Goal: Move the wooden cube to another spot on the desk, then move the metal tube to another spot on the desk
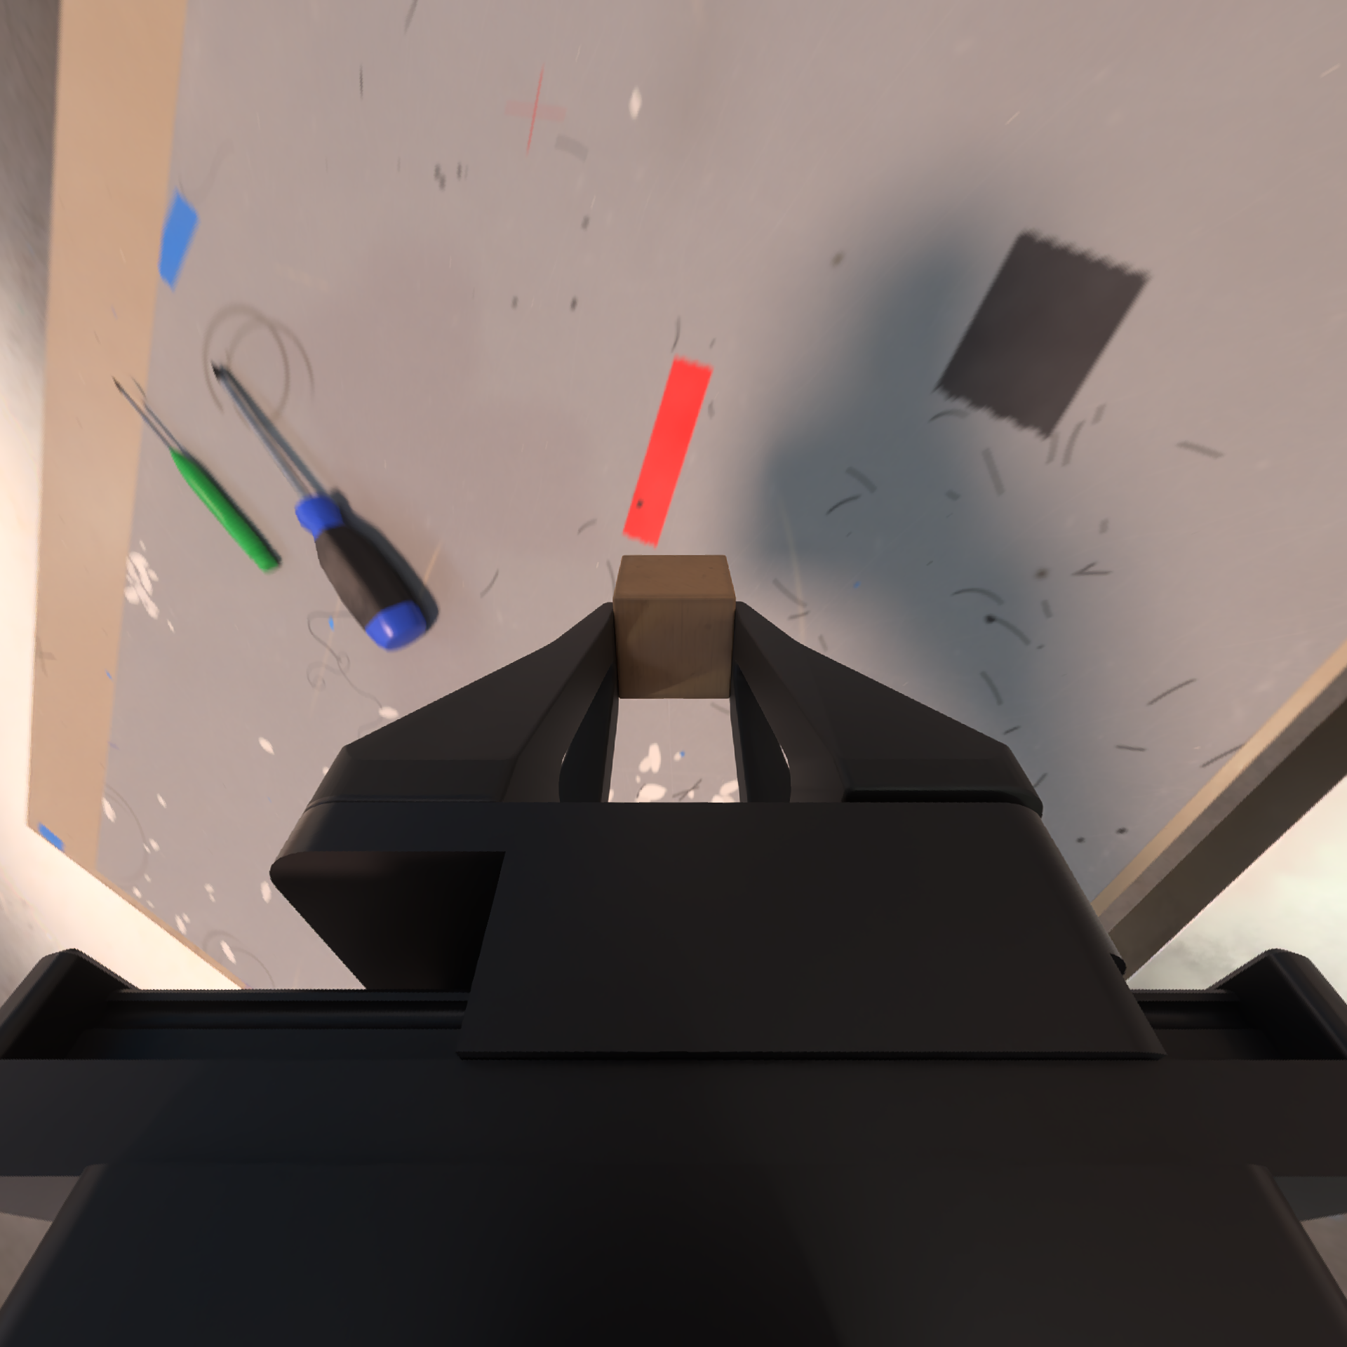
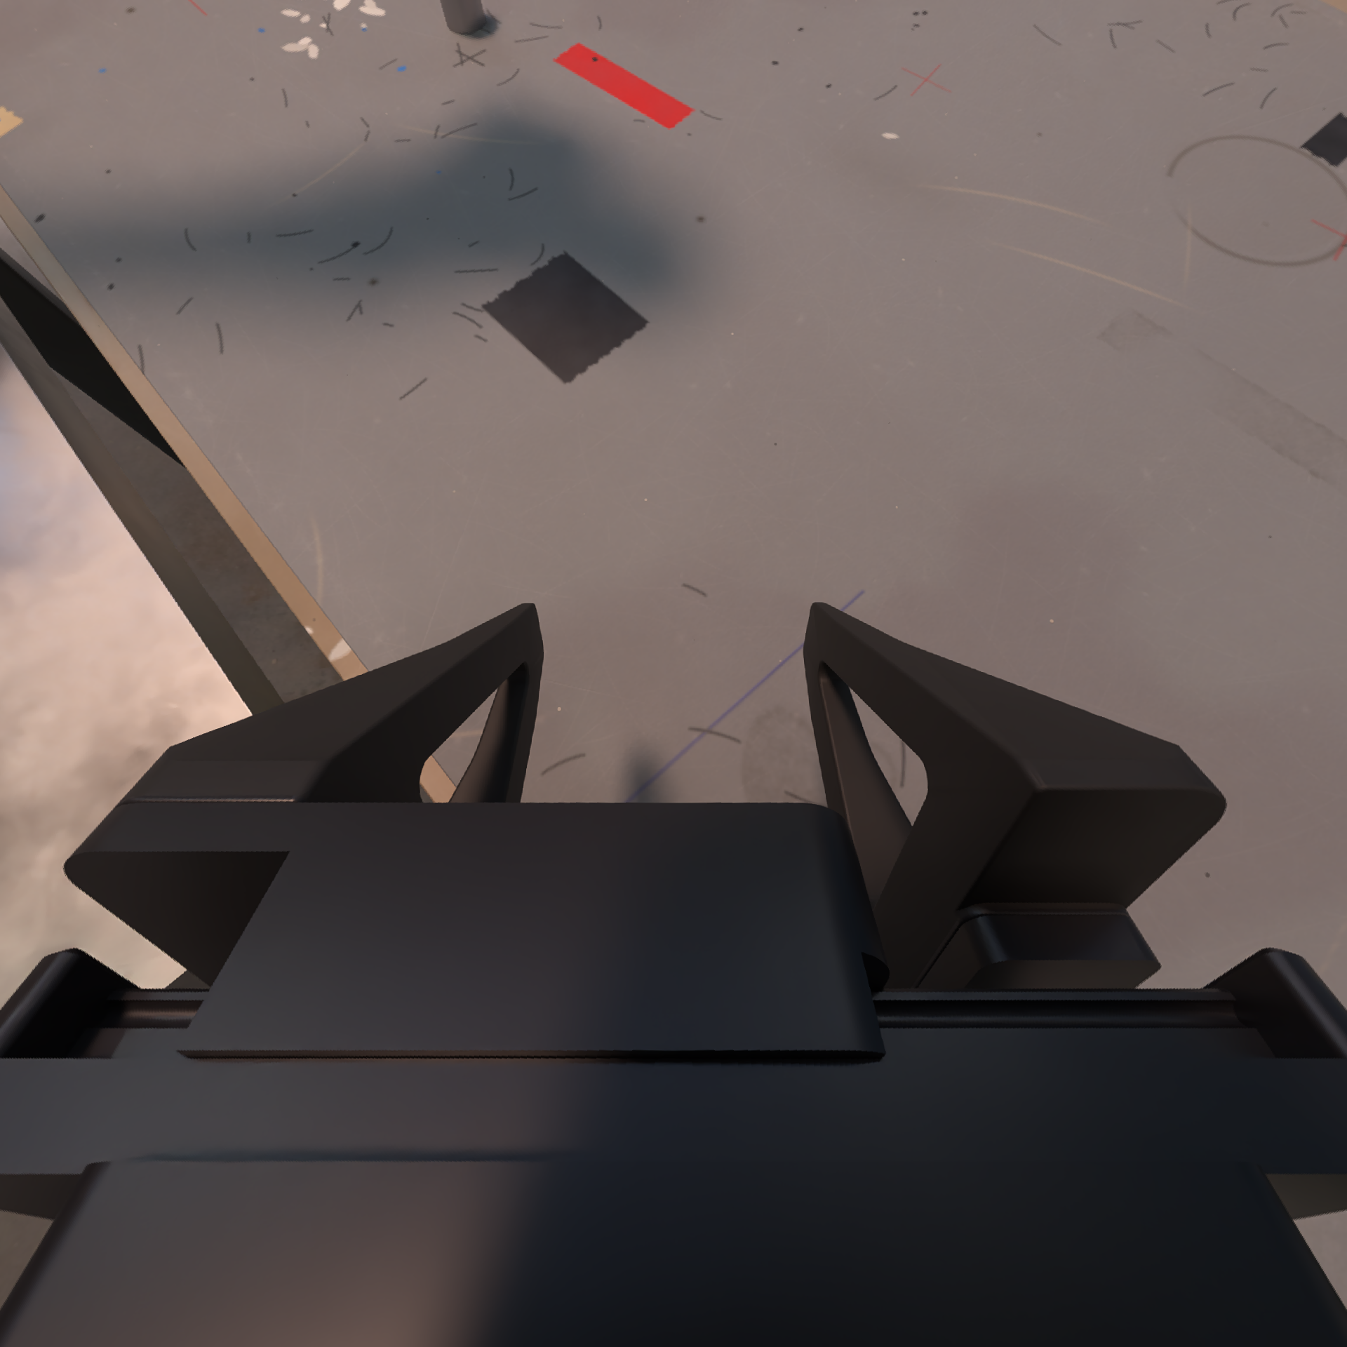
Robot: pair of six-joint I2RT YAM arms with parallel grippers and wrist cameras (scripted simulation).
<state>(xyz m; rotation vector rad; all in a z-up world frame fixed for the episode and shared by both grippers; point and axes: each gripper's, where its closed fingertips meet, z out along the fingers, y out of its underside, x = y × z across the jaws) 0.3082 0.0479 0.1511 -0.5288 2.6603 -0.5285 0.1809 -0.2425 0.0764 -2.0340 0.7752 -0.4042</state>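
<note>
Between the two black fingertips of the left claw (image 1: pixel 672 619) sits the wooden cube (image 1: pixel 671 628), pinched on its left and right faces and carried clear of the desk (image 1: pixel 802 219); the desk surface shows through the gap between the fingers below the cube. Beyond the cube, a strip of red tape (image 1: pixel 668 450) lies flat on the grey desk, and farther right a dark rectangular patch (image 1: pixel 1039 335) lies within a broad soft shadow. To the left lie two tools, roughly parallel and close beside each other: a screwdriver with a black and blue handle (image 1: pixel 364 565) and a thinner green-handled tool (image 1: pixel 219 506), both with shafts pointing toward the far left. A piece of blue tape (image 1: pixel 177 237) sits on the pale wooden border at the desk's left edge.

Right wrist view: the right claw (image 2: pixel 672 627) is spread wide, nothing between its fingers, above a bare, scuffed part of the desk (image 2: pixel 947 437) near its left edge. The dark patch (image 2: pixel 565 326) and the red tape (image 2: pixel 624 84) appear well ahead. At the top edge, only the base of a grey upright cylinder, apparently the metal tube (image 2: pixel 463 16), is in view, standing on the desk well apart from both claws.
</note>
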